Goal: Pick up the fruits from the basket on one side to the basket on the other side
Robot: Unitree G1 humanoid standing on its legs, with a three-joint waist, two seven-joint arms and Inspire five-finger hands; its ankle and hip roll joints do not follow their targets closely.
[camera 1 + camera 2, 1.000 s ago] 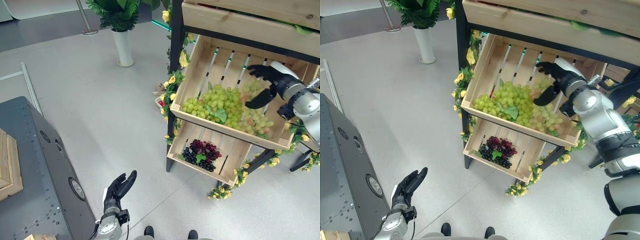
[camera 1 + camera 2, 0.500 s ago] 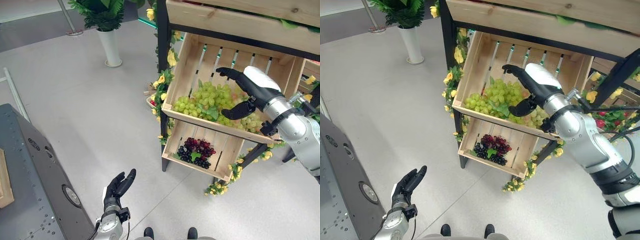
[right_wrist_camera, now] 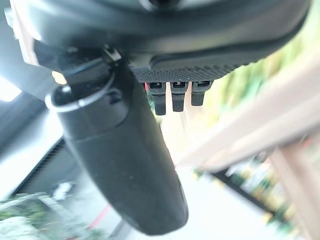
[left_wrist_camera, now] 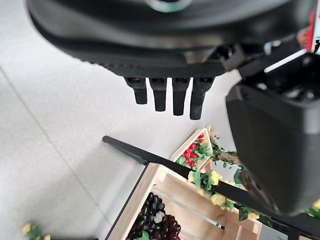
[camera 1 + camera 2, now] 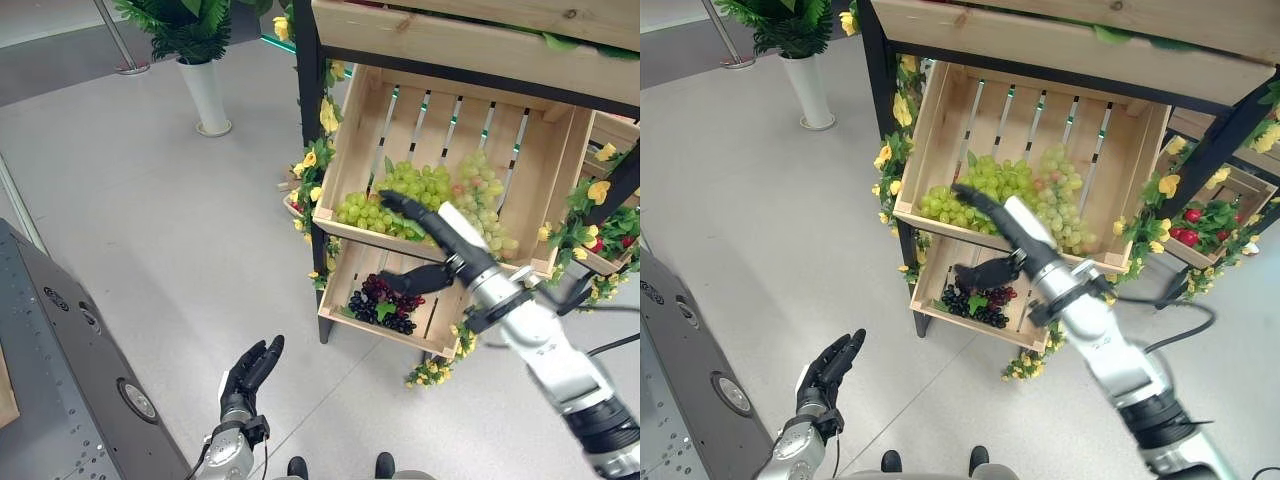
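right hand (image 5: 432, 243), fingers straight and thumb spread, empty, hovers in front of the upper crate's (image 5: 545, 190) front rail, just before the green grapes (image 5: 420, 195). dark grapes (image 5: 385, 300) lie in the lower crate (image 5: 345, 318) beneath. left hand (image 5: 248, 372), fingers straight, hangs idle low over the floor (image 5: 150, 200). risk, as a judgement: a reach from this angle may knock the rail, or a loose grip may tear the bunch and scatter grapes.

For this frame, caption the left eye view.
Open right hand before wooden crate of green grapes; left hand idle.
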